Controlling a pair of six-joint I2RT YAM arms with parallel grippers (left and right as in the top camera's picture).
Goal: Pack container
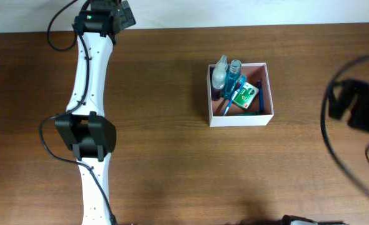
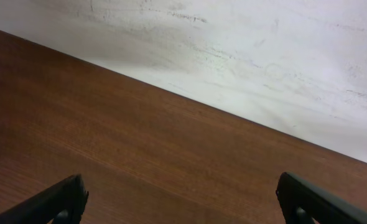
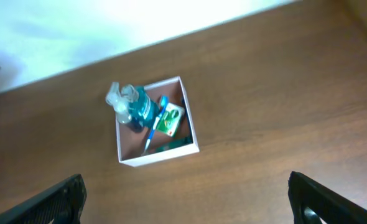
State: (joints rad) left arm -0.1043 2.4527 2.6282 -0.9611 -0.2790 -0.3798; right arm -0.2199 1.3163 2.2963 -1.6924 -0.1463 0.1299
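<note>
While the container [image 1: 241,119] is seen right of centre on the surface [image 1: 159,125], well apart from both arms, six toiletries are counted inside it; a clear spray bottle [image 1: 219,72] and a blue bottle [image 1: 235,76] are stood upright together in one corner, rising above the thin white wall; a blue toothbrush [image 1: 229,103] is propped at a slant beside them, and a green-and-white soap box [image 1: 247,95] is laid on the pinkish floor. The left pincer [image 2: 180,186] is shown with its fingers spread wide and nothing between them, aimed at bare wood near the back wall [image 2: 264,50]; the right pincer [image 3: 186,182] is likewise parted and empty, hung high with the container below and ahead of it. No loose item is made out on the surface, so the packing is judged to be finished or nearly so; the danger is judged to lie in any further reach. If the right arm is brought down toward the box, the tall bottles could be clipped at their caps and tipped over the low wall; the box itself, which looks light, could be shoved along the wood, since nothing is bracing it; the toothbrush, propped rather than lying flat, could be flicked out by a slight knock.
</note>
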